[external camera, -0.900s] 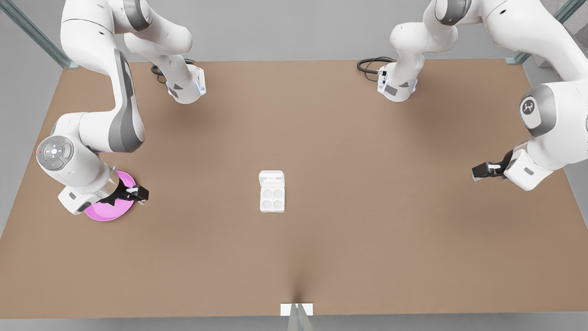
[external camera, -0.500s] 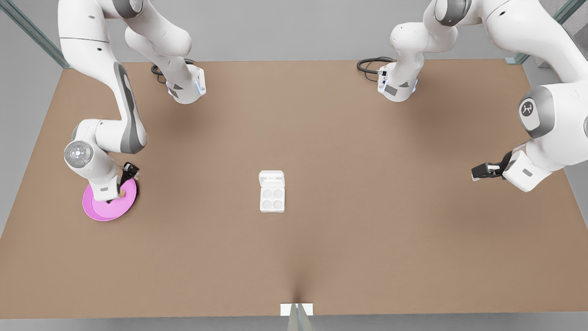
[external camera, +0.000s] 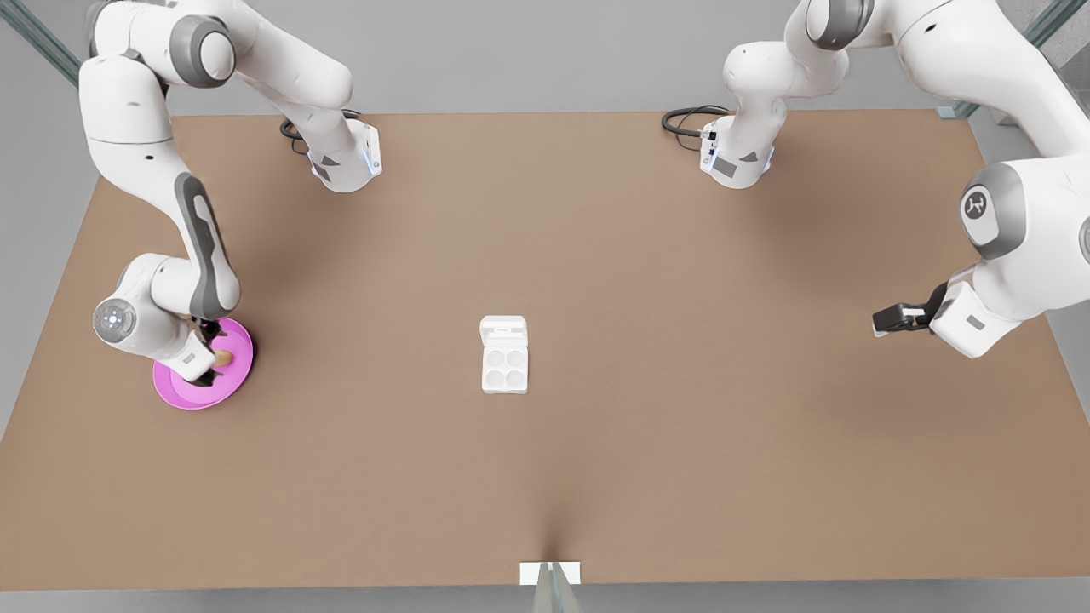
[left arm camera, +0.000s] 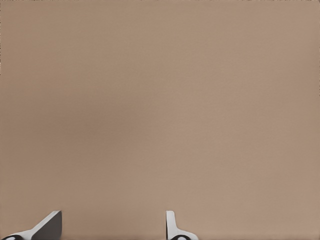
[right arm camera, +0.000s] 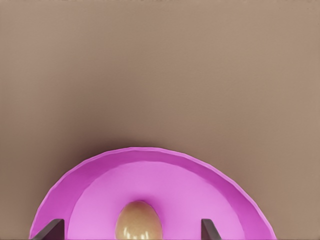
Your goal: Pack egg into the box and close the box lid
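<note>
**My right gripper stands over the egg on the pink plate**

My right gripper (external camera: 213, 353) is low over the pink plate (external camera: 174, 393), which sits on the brown table (external camera: 681, 426) at the front view's left. In my right wrist view the egg (right arm camera: 139, 222) lies on the plate (right arm camera: 200, 180), tan-brown and glossy, and my two dark fingertips (right arm camera: 50, 229) stand spread on either side of it, one on each flank, with clear pink showing between each tip and the shell. I am not touching the egg. In the front view the egg (external camera: 223, 358) shows as a small tan spot just beside my wrist.

The box (external camera: 504, 368) rests near the table's middle, well apart from the plate. Its four round cups hold nothing, and the box lid (external camera: 503, 329) stands tilted open, hinged on the tray's far side.

My left gripper (external camera: 886, 319) waits at the front view's right, above the table and far from the box. In my left wrist view its two pale fingertips (left arm camera: 172, 227) are held apart over bare brown tabletop (left arm camera: 160, 100), with nothing between them.
</note>
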